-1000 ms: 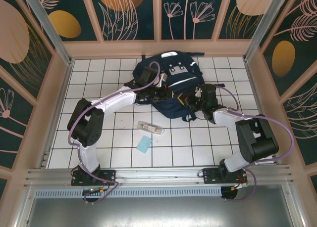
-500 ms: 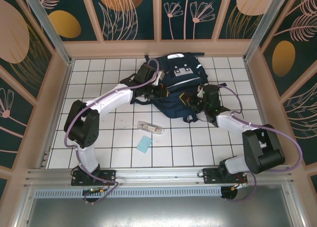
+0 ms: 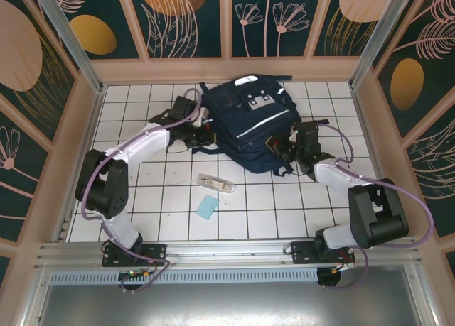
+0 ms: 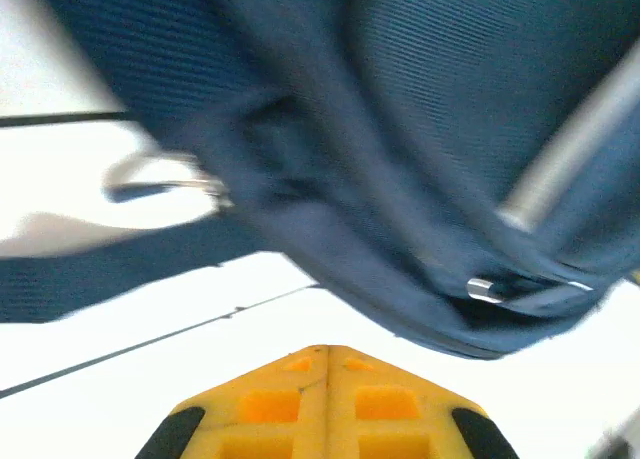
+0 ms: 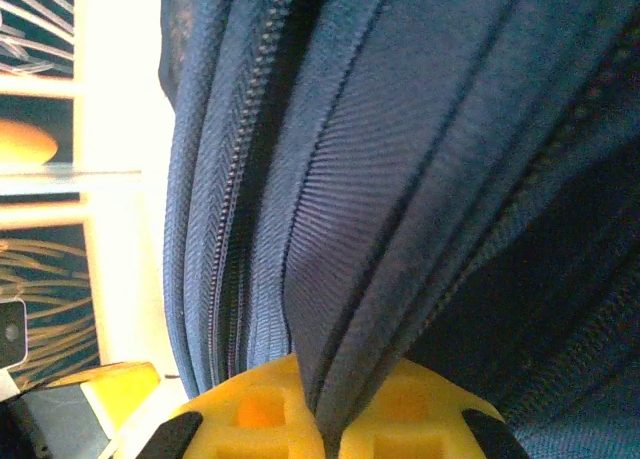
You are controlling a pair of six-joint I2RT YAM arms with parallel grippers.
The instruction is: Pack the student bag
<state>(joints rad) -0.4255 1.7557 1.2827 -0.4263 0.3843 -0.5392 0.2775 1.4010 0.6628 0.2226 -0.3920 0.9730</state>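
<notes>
While the right gripper (image 5: 325, 404) pinches a fold of the student bag (image 3: 252, 116), the left gripper (image 4: 325, 364) — pressed together, empty, beside the bag's left edge — needs a hold before pulling.

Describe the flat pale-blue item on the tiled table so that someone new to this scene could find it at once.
Start at the navy student bag on the white tiled table. Come toward the arm bases, past the clear pencil case; the pale-blue item lies just nearer. It alone is flat, squarish and sky-blue.
</notes>
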